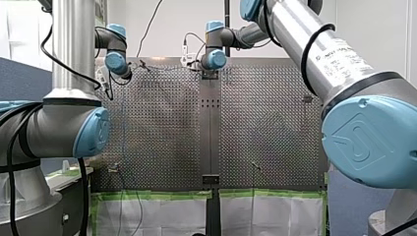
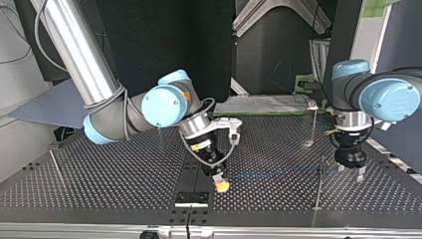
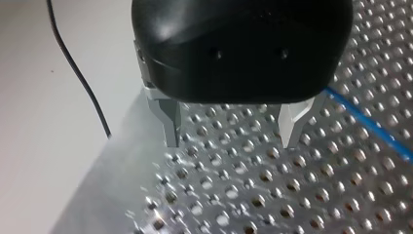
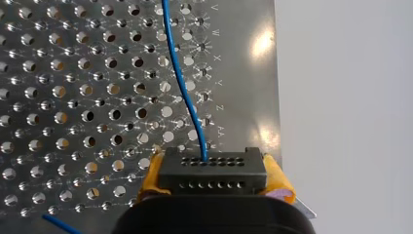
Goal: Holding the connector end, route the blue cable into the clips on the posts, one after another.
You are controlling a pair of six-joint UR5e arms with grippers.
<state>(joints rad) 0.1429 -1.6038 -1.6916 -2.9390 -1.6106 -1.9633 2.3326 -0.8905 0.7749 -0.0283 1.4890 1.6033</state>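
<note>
The blue cable [image 2: 273, 173] lies low over the perforated table, from a thin post [image 2: 321, 167] to my right gripper [image 2: 220, 185]. In the right wrist view the yellow pads [image 4: 277, 178] are shut on the black connector [image 4: 212, 170]. The blue cable [image 4: 182, 83] leaves the connector's face and runs ahead over the plate. My left gripper [image 2: 351, 171] hangs just above the table beside that post. Seen from the left wrist, my left gripper [image 3: 231, 131] is open with nothing between its metal fingers [image 3: 170, 124]. The cable [image 3: 370, 126] passes beside it, outside the fingers.
A second post with a clip [image 2: 313, 105] stands farther back, at the top view's right. Another thin post [image 2: 53, 162] stands at its left. A black bracket [image 2: 191, 198] sits at the near edge under my right gripper. The table's edge [image 4: 272, 97] is close beside the connector.
</note>
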